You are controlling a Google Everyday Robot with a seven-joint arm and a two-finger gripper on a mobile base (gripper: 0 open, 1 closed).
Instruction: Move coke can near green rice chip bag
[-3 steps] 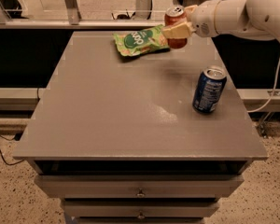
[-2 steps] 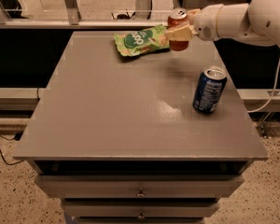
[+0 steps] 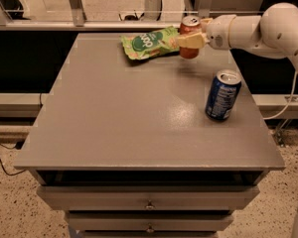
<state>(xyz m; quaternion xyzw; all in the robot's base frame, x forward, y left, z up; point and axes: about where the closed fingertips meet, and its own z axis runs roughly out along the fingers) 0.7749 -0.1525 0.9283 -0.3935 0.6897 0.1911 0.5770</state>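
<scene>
Now the gripper (image 3: pixel 187 40) is up at the far edge of the table (image 3: pixel 119 128), right of centre, and it is clamped on the coke can (image 3: pixel 189 28). Tan fingers (image 3: pixel 194 39) wrap the can's middle, with the silver top showing above them and red body below. The can stands upright in that grasp. Whether its base touches the tabletop, I cannot tell.

The white arm (image 3: pixel 253 29) comes in from the right, reaching level across the far right corner to get there.

Just left of the can lies the bag (image 3: pixel 150 42), flat and crinkled, light green with its dark round logo facing up. Its right end runs in right beside the gripper, and from this angle the two look touching or very nearly so. The bag sits at the far edge too, slightly skewed, with its left end nearer us.

Closer in, on the right side of the table, a blue can (image 3: pixel 222 95) stands upright, open top towards us, well apart from the coke can and the bag.

Below the tabletop, two drawers (image 3: pixel 149 200) show with small knobs at centre. The floor (image 3: pixel 10 207) is speckled, and a dark cable (image 3: pixel 1 158) trails across it at the left.
</scene>
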